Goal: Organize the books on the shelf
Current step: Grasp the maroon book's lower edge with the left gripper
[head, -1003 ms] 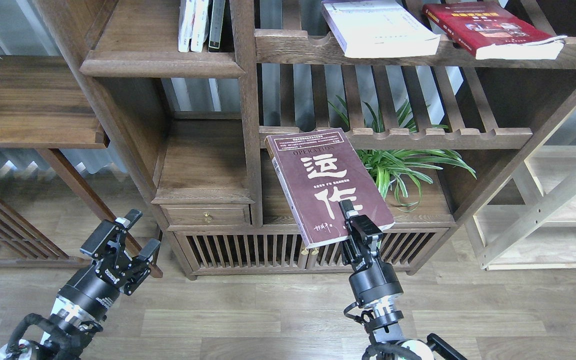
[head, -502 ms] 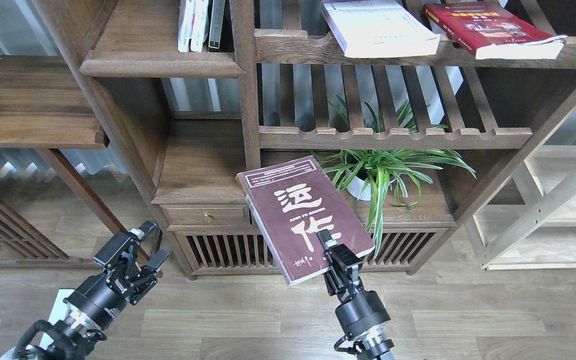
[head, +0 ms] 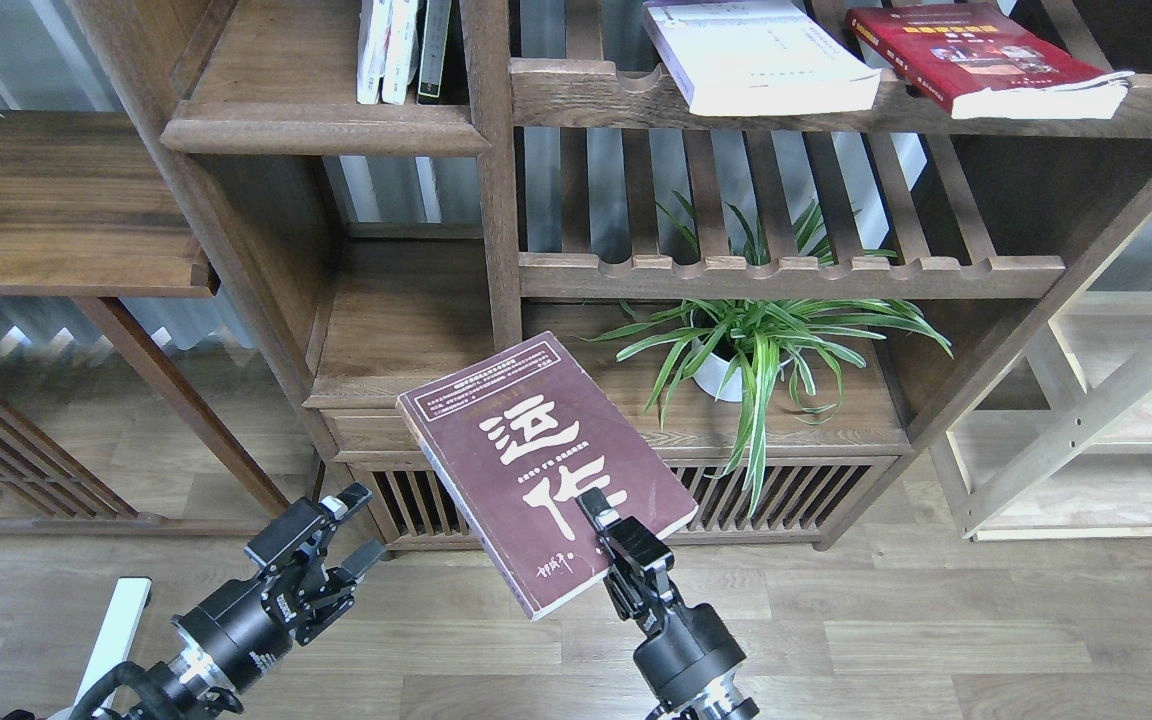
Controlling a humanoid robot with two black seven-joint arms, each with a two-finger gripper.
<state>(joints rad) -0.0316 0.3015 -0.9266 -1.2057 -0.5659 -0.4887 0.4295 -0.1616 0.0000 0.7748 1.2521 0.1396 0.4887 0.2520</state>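
My right gripper point(head: 604, 530) is shut on the near edge of the dark maroon book point(head: 536, 460) with big white characters and holds it tilted in the air, in front of the cabinet's low slatted doors. My left gripper point(head: 341, 525) is open and empty, low at the left, just left of that book. The white book point(head: 761, 60) and the bright red book point(head: 981, 55) lie flat on the top slatted shelf at the right. The solid dark-brown shelf point(head: 321, 125) with the rounded front edge is at the upper left.
Thin upright books point(head: 401, 50) stand on the solid shelf's right end. A potted spider plant point(head: 751, 350) sits on the lower cabinet board. A small drawer point(head: 414, 432) is below the middle compartment. A pale wood rack point(head: 1086, 420) stands at the right, a dark side table point(head: 56, 200) at the left.
My right gripper has carried the maroon book down and to the left, away from the slatted shelf, uncovering the plant. My left gripper has moved right and lower, toward the book.
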